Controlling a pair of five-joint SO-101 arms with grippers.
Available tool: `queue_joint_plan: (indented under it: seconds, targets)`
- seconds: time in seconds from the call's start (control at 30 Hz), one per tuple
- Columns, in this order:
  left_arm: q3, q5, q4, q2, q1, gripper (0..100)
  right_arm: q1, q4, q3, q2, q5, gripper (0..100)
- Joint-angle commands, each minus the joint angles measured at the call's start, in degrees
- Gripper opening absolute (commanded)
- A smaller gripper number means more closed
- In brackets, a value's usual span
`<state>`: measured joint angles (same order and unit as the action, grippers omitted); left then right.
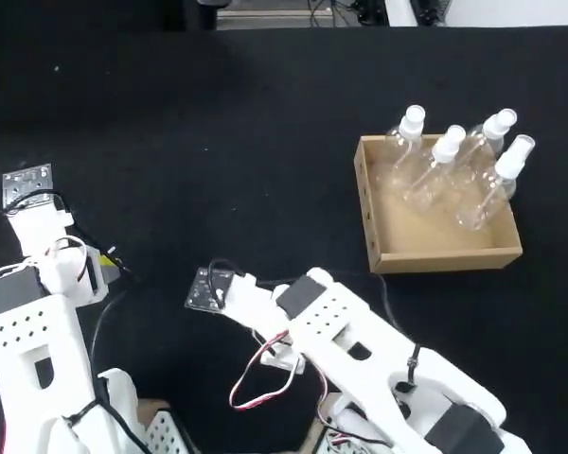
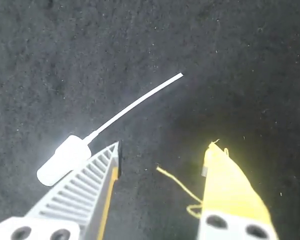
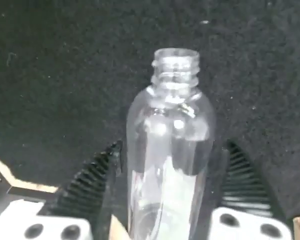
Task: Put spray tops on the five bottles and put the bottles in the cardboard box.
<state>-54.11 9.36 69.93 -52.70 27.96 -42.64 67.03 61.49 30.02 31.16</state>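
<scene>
Four capped bottles [image 1: 445,175] sit in the box [image 1: 435,257] far right. My right gripper [image 3: 172,146] straddles the last bottle [image 3: 172,100], fingers wide, not pinching. My left gripper [image 2: 165,147] gapes empty beside the spray top [image 2: 65,159] lying near-left. Next, I reckon: grip both.

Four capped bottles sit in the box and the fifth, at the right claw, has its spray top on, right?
No: the fifth bottle at the right claw has a bare threaded neck, as the right wrist view shows. Four capped bottles sit in the box.
</scene>
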Motion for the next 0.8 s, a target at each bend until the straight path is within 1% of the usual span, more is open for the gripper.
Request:
queue_joint_plan:
  seconds: [0.0, 0.07, 0.13, 0.27, 0.4, 0.5, 0.57, 0.63, 0.7, 0.73, 0.77]
  targets:
    - [0.4, -0.5, -0.6, -1.3, 0.4, 25, 1.2, -2.1, -2.5, 1.0, 0.2, 29.3]
    - [0.3, -0.5, -0.6, -1.3, 0.4, 25, 1.1, -1.1, -4.1, 1.0, 0.2, 28.2]
    - [0.3, -0.5, -0.6, -1.3, 0.4, 25, 1.1, 2.5, -5.4, 1.0, 0.6, 28.0]
    - [0.3, -0.5, -0.6, -1.3, 0.4, 25, 1.2, 8.0, -4.8, 0.7, 5.6, 28.2]
    - [0.3, -0.5, -0.6, -1.3, 0.4, 25, 1.7, 3.9, 0.6, 1.0, 6.8, 28.3]
    - [0.3, -0.5, -0.5, -1.3, 0.4, 25, 5.5, -1.1, 2.9, 0.8, 7.1, 27.9]
    - [0.3, -0.5, -0.5, -1.3, 0.4, 25, 8.3, -3.1, 4.2, 0.7, 9.9, 27.6]
    - [0.3, -0.5, -0.5, -1.3, 0.5, 25, 11.0, -4.7, 5.7, 0.7, 14.1, 23.1]
    - [0.3, -0.5, -0.5, -1.3, 0.6, 25, 12.7, -6.3, 6.6, 0.7, 16.7, 12.5]
    - [0.3, -0.5, -0.5, -1.3, 0.7, 25, 13.4, -7.2, 6.6, 0.9, 16.5, 5.2]
    - [0.3, -0.5, -0.4, -1.3, 0.9, 25, 14.1, -7.6, 6.3, 1.0, 15.6, 0.2]
